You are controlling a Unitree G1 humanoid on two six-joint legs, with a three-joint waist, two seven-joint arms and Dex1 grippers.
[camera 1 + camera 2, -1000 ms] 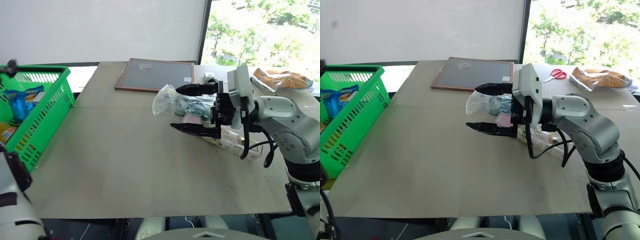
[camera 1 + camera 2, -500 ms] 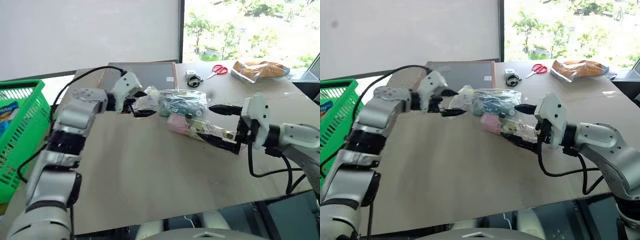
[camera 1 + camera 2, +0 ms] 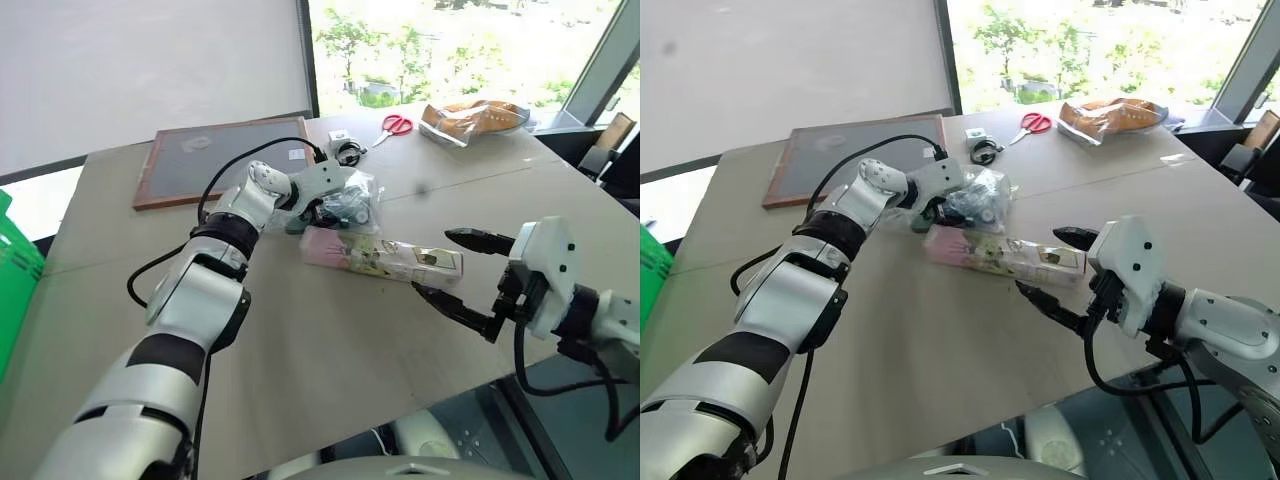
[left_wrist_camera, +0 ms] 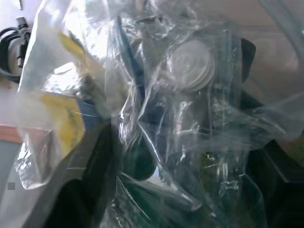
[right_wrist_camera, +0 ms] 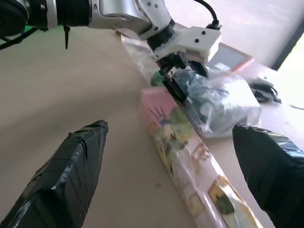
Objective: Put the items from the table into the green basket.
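With the view running near to far, the right gripper is seen first, at the table's near right edge; its two black fingers are spread wide and nothing is held between them. Just beyond its fingertips, the long slim pink printed box is laid flat on the tabletop, one end pointing toward the right gripper, the other end lying just beside the bag.

Behind the box, the crinkly clear plastic bag of dark objects is pressed on by the left gripper, whose fingers are buried in the plastic. Whether the bag is actually clamped cannot be told.

Farther back, a dark board in a wood frame is laid flat. A coiled black cable with a small white block and red-handled scissors are found past the bag, and an orange-brown packet in clear wrap is seen at the far right. A slice of the green basket is caught at the left edge, well apart from the items.
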